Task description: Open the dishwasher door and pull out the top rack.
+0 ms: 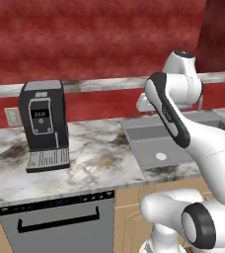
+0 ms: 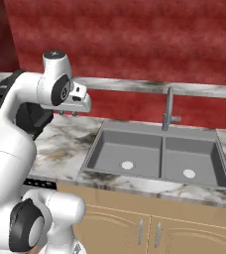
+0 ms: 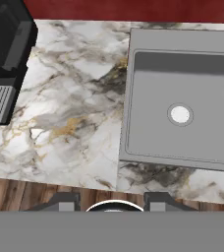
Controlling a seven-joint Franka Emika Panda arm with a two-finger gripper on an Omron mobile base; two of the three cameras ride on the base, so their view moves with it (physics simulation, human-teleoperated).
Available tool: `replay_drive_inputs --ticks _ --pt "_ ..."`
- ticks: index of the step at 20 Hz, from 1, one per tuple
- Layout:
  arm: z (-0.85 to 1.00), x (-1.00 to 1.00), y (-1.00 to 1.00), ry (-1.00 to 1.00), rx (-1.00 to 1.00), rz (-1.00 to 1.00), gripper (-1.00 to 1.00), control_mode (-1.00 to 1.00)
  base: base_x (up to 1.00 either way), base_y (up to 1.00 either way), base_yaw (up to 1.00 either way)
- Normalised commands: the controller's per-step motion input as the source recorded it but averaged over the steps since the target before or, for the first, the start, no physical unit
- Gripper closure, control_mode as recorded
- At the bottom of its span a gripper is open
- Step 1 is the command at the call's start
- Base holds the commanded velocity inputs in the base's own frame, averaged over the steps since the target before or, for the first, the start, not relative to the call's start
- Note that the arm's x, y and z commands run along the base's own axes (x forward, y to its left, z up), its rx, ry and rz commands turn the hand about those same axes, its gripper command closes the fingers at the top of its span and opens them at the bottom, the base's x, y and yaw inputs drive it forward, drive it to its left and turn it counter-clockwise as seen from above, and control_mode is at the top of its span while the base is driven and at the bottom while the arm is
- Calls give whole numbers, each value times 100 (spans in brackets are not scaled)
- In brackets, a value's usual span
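A: Any writing to read?
B: None legible; the coffee machine (image 1: 43, 123) display is blurred.
A: The sink (image 2: 157, 154)?
B: Both basins bare, drains showing.
A: The dishwasher door (image 1: 60, 222)?
B: Shut, under the bench (image 1: 94, 158), left of the arm.
A: Fingers (image 3: 67, 202)?
B: Spread apart, holding nothing, above the bench edge.

One dishwasher door (image 1: 55, 225), shut, with one black bar handle (image 1: 59, 220). One coffee machine (image 1: 43, 123) on marble counter (image 1: 94, 158). One double sink (image 2: 157, 154): two basins, two drains. One faucet (image 2: 168, 110). Two tan cabinet doors (image 2: 149, 228), two handles. One wall outlet (image 1: 12, 116).
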Motion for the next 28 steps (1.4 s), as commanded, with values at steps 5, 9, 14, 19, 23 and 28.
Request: replay_drive_inputs --ticks 5,9,14,19,23,28 --pt "-2 0 0 4 0 0 -100 -100 0 0 0" --pt "0 0 0 0 0 0 -100 100 0 -7 15" --pt "0 0 0 0 0 0 -100 100 0 -30 46" --pt "0 0 0 0 0 0 -100 100 14 -44 56" --pt "0 0 0 0 0 0 -100 100 14 -52 53" --pt "0 0 0 0 0 0 -100 100 16 -62 51"
